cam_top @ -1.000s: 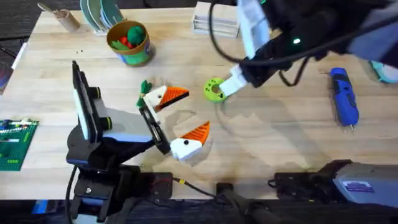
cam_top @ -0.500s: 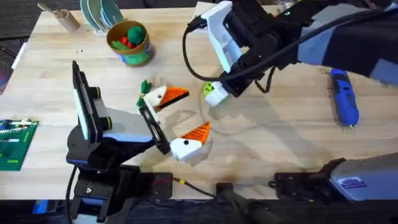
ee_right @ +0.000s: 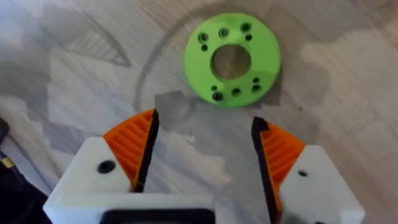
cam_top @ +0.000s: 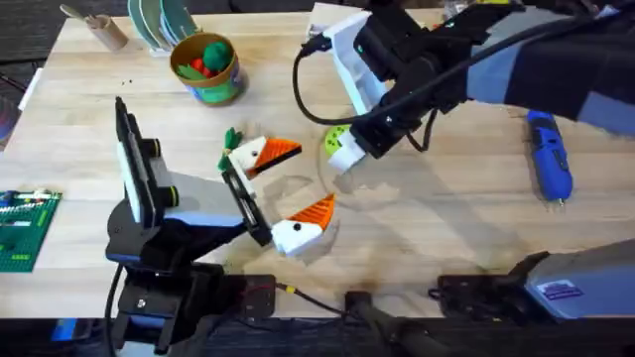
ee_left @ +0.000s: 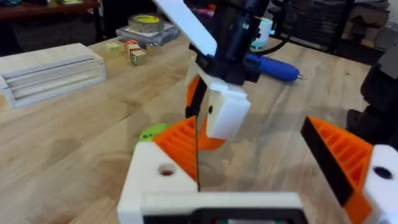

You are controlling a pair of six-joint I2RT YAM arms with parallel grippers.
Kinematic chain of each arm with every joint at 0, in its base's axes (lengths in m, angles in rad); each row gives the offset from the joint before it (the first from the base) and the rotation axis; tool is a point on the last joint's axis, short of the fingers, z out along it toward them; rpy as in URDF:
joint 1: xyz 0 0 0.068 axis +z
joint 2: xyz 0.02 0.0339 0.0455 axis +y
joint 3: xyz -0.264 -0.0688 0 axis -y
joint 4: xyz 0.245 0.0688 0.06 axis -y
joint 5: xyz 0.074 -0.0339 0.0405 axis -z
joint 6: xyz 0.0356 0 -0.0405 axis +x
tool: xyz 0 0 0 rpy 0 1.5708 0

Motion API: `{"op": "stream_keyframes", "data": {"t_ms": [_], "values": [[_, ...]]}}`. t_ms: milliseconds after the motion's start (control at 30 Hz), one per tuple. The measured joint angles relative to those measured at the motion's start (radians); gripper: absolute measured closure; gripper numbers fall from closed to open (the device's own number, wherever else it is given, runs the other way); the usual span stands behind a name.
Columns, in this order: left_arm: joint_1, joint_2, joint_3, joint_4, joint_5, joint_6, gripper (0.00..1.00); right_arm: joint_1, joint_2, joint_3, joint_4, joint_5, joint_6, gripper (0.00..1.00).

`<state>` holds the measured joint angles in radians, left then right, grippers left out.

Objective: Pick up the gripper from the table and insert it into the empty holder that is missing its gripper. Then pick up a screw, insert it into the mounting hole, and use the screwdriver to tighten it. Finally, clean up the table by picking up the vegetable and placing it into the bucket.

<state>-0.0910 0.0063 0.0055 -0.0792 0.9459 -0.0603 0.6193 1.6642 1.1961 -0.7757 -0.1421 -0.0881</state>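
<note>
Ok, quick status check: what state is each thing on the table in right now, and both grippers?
Left gripper: open, holding nothing.
Right gripper: open, above the green disc.
Green disc: flat on the table, ungripped.
Screwdriver: lying on the table, untouched.
Bucket: upright, toys inside.

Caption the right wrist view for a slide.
Right gripper open, empty, above the table by the green disc with holes.

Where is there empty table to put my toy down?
Bare wood lies between the lime-green holed disc and the bright blue power screwdriver, and between the round yellow-rimmed bucket and the table's left edge. It is crowded around the left gripper, where the small dark-green toy vegetable lies and the right gripper hovers.
</note>
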Motion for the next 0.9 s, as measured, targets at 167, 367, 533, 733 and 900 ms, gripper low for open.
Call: {"op": "stream_keyframes", "data": {"t_ms": [167,367,533,733,900], "values": [[0.000,0.000,0.000,0.000,0.000,0.000,0.007,0.002,-0.005,0.000,-0.115,0.023,0.018,0.092],[0.000,0.000,0.000,0.000,0.000,0.000,0.008,0.001,-0.014,0.000,-0.223,0.075,0.013,0.091],[0.000,0.000,0.000,0.000,0.000,0.000,0.008,-0.046,-0.054,0.000,-0.280,0.105,0.002,0.087],[0.000,0.000,0.000,0.000,0.000,0.000,0.008,-0.111,-0.178,0.000,-0.358,0.130,-0.002,0.084],[0.000,0.000,0.000,0.000,0.000,0.000,0.008,-0.151,-0.323,-0.002,-0.414,0.146,0.010,0.085]]}}
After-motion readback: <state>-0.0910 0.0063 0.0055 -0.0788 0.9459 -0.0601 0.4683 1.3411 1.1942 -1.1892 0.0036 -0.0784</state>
